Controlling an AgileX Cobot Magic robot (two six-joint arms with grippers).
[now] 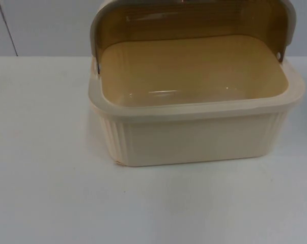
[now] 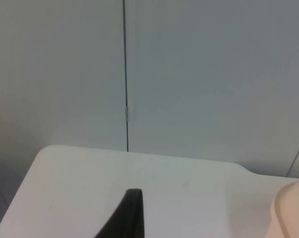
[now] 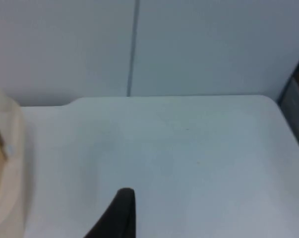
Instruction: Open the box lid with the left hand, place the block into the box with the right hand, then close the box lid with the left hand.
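A: Where was the box (image 1: 194,127)?
B: It sat on the white counter (image 1: 41,178), its back toward the grey partition wall (image 1: 41,25). The lid (image 1: 194,18) was already swung up and back, standing over the box's rear edge.
A: Anything inside the box?
B: Nothing I could see, just a bare tan floor. No block was visible near the box.
A: And the grippers?
B: The left gripper (image 2: 127,218) hung over the counter beside one end of the box, facing the wall. The right gripper (image 3: 118,215) hovered beside the other end. Whether either was wide or narrow, I couldn't tell.
A: So the next step?
B: Probably the block. The right arm should lower it straight through the opening, clear of the raised lid.
A: How did the box look?
B: Cream, ribbed walls, broad rolled rim, translucent amber lid.
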